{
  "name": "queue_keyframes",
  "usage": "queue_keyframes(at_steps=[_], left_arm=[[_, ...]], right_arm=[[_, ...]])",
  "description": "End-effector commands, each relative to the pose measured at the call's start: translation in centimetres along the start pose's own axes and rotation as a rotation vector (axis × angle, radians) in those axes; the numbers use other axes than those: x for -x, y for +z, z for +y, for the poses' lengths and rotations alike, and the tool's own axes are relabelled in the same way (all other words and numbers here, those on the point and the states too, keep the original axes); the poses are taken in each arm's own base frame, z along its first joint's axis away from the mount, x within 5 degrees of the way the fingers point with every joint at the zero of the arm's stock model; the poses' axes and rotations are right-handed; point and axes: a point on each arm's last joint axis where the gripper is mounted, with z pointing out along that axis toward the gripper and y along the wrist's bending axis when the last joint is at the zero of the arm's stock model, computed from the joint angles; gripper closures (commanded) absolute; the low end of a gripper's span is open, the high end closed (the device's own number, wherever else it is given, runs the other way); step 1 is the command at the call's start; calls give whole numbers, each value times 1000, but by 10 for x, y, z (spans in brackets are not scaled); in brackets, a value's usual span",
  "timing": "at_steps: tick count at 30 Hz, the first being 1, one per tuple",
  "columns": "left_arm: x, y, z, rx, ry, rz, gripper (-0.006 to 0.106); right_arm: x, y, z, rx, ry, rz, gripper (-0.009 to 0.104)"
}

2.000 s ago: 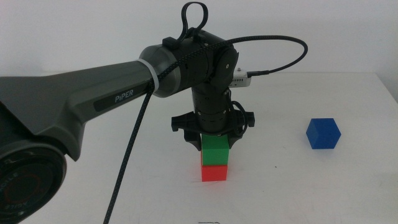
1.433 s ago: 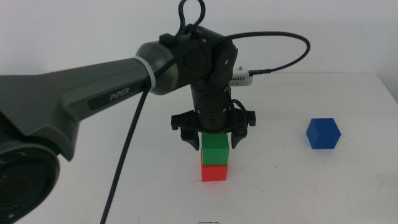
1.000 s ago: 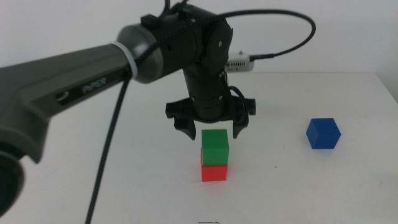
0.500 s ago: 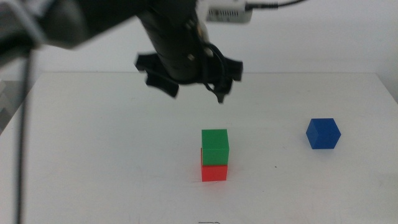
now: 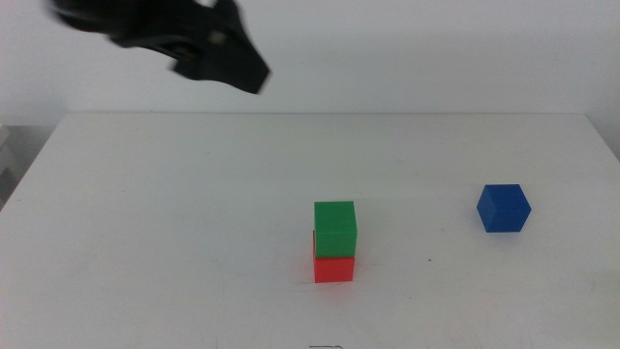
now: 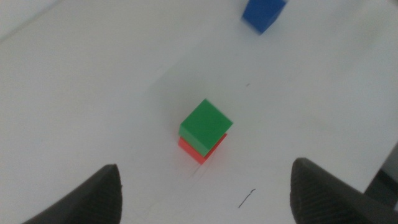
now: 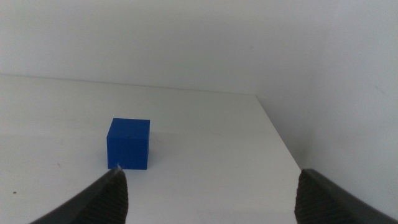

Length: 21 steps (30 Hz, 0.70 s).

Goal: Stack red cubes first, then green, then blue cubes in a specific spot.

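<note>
Now — green cube (image 6: 206, 126) on red cube (image 6: 198, 151) | left claw (image 6: 202, 186) open, well above

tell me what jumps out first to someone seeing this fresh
A green cube sits on a red cube mid-table, slightly askew. The blue cube stands alone off to the right, in front of the open right gripper. The open left gripper hangs high above the stack.
</note>
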Motion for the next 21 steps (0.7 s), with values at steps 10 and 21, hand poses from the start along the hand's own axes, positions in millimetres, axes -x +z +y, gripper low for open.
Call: queue_keyframes(at_steps=[10,21], left_arm=[[-49,-68,-19,105,0,-268,9],[-61,-73,-24,159,-40,-343,9]], right_arm=[[14,-3,-1,-9,-14,-117,1],[14,-3,-1,-9,-14,-117,1]])
